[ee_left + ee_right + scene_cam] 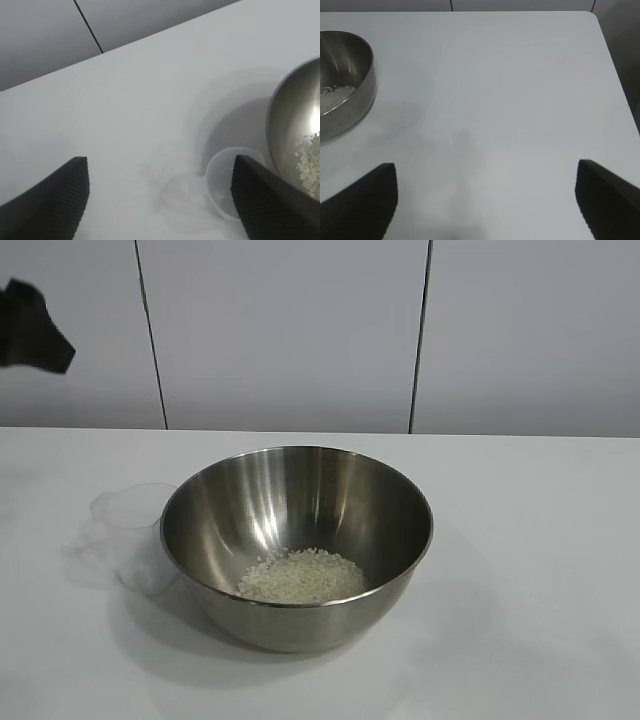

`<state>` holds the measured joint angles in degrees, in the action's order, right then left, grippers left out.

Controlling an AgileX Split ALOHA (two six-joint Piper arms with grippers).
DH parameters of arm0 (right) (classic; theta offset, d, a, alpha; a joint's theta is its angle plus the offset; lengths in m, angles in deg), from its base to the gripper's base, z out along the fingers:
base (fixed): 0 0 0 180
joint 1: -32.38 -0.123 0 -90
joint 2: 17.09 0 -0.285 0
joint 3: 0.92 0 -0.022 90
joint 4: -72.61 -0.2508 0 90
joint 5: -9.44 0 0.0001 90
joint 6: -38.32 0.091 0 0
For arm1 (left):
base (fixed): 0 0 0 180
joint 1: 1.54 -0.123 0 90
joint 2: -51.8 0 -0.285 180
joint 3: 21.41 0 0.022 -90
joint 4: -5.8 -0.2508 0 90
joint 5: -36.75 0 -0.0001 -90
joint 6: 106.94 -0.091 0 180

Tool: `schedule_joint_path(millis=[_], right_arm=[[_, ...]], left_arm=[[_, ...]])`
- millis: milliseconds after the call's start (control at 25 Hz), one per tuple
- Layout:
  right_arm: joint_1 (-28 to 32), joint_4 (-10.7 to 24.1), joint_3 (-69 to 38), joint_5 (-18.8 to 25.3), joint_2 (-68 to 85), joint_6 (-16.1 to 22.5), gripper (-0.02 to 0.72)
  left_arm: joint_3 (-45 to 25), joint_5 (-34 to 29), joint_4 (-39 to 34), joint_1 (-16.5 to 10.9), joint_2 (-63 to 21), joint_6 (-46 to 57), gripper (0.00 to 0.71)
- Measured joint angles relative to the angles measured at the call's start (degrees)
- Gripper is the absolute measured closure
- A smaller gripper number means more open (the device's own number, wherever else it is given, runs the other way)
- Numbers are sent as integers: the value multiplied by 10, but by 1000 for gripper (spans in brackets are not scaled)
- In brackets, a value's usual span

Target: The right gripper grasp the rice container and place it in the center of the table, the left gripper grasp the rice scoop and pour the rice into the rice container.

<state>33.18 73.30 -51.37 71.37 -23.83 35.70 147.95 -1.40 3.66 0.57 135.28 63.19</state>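
Observation:
The rice container [297,540], a shiny steel bowl, stands mid-table with the rice [303,577] heaped in its bottom. The rice scoop [130,530], a clear plastic cup, stands upright and empty close against the bowl's left side. My left gripper [160,160] hangs open above the table [540,570], nothing between its fingers; one finger [270,200] overlaps the rice scoop [222,185] in its wrist view, with the bowl [295,125] beside. The exterior view shows only a black part of the left arm [30,330] at far upper left. My right gripper [486,164] is open over bare table, well away from the bowl [345,85].
A grey panelled wall [290,330] runs behind the table. The right wrist view shows the table's rounded corner and side edge [617,90], with darker floor beyond it.

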Motion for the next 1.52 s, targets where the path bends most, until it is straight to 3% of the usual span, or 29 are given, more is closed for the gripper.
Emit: schedule_joint_path(millis=[240, 320, 400, 520, 800, 1200, 1520], right_arm=[[0, 0, 0, 0, 0, 0, 42], [0, 0, 0, 0, 0, 0, 42], [0, 0, 0, 0, 0, 0, 42], [0, 0, 0, 0, 0, 0, 42], [0, 0, 0, 0, 0, 0, 42], [0, 0, 0, 0, 0, 0, 42], [0, 0, 0, 0, 0, 0, 42]], left_arm=[[26, -58, 195, -182, -10, -148, 165], [26, -68, 247, -222, -24, -189, 144], [26, -74, 277, -236, -47, -207, 112], [26, -83, 292, -226, -100, -214, 91], [-13, -86, 299, -142, -266, -204, 84], [-239, -105, 142, -131, -546, 21, 83], [-313, -246, 105, -113, -700, 63, 83]])
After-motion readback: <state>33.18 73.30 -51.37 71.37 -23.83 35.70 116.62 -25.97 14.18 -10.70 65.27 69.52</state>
